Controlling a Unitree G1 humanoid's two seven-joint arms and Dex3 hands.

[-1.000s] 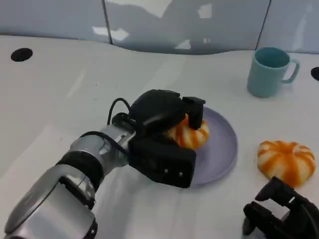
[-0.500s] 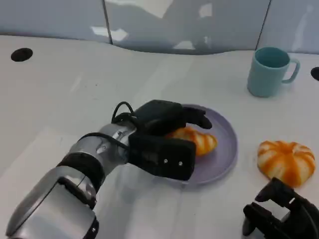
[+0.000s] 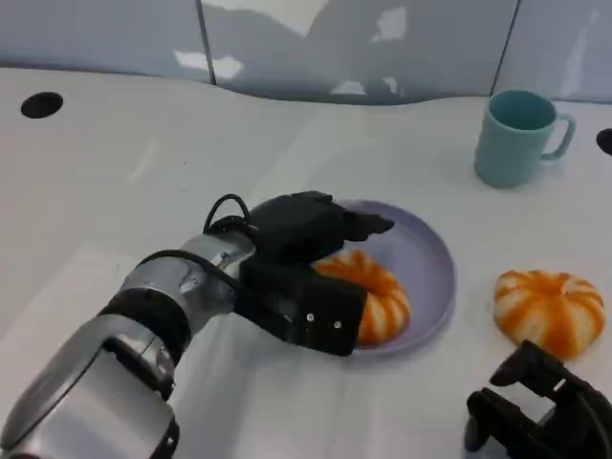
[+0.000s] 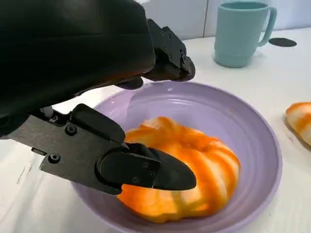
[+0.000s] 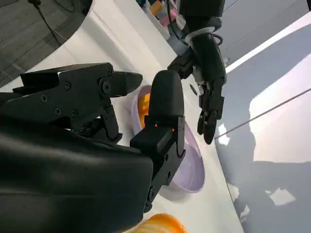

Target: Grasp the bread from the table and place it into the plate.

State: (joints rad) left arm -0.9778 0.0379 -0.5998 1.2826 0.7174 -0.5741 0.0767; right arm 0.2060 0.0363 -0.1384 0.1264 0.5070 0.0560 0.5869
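Over the plate's near-left edge, the left hand point(image 3: 304, 263) hovers with fingers spread, holding nothing; one finger reaches above the bread point(image 3: 371, 308), the others across the plate's far side. The bread lies flat inside the lavender plate point(image 3: 430, 258), near its front rim, its long axis running roughly left to right. On the tabletop point(image 3: 143, 172), the right hand point(image 3: 535, 406) rests at lower right; whether it is spread or closed cannot be told. A second striped bun point(image 3: 549, 310) sits right of the plate, a teal mug point(image 3: 516, 137) behind.
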